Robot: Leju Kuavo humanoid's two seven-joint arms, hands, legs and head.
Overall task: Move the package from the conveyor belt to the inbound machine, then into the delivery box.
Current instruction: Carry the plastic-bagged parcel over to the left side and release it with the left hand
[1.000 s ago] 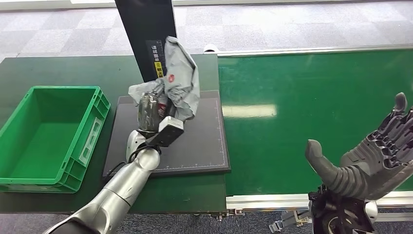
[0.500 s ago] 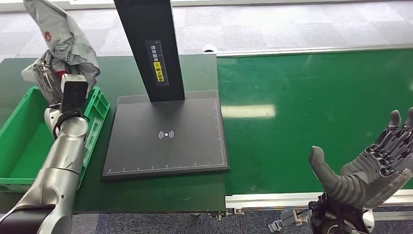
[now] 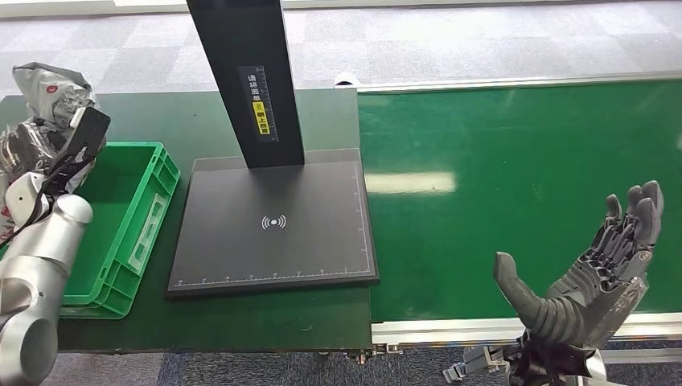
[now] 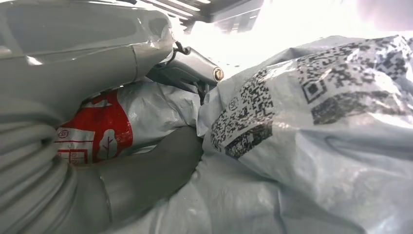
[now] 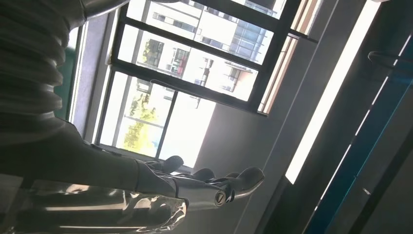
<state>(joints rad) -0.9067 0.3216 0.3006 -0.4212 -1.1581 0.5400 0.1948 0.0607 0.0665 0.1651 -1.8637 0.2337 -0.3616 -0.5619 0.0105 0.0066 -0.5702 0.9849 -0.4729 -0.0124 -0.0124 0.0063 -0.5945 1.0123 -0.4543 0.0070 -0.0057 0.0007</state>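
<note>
One grey plastic mail bag (image 3: 44, 84) is held up in the left hand (image 3: 32, 153) above the far left corner of the green delivery crate (image 3: 149, 217).
From the left wrist, the thick thumb (image 4: 146, 175) and darker fingers (image 4: 190, 68) are wrapped around the crumpled bag (image 4: 302, 146), whose printed codes and red label face the camera. The black scanner plate (image 3: 322, 241) with its upright post (image 3: 245, 72) lies bare between the crate and the green conveyor belt (image 3: 515, 177). The right hand (image 3: 595, 277) is raised at the belt's near edge, palm up, fingers spread wide and holding nothing (image 5: 195, 187).
</note>
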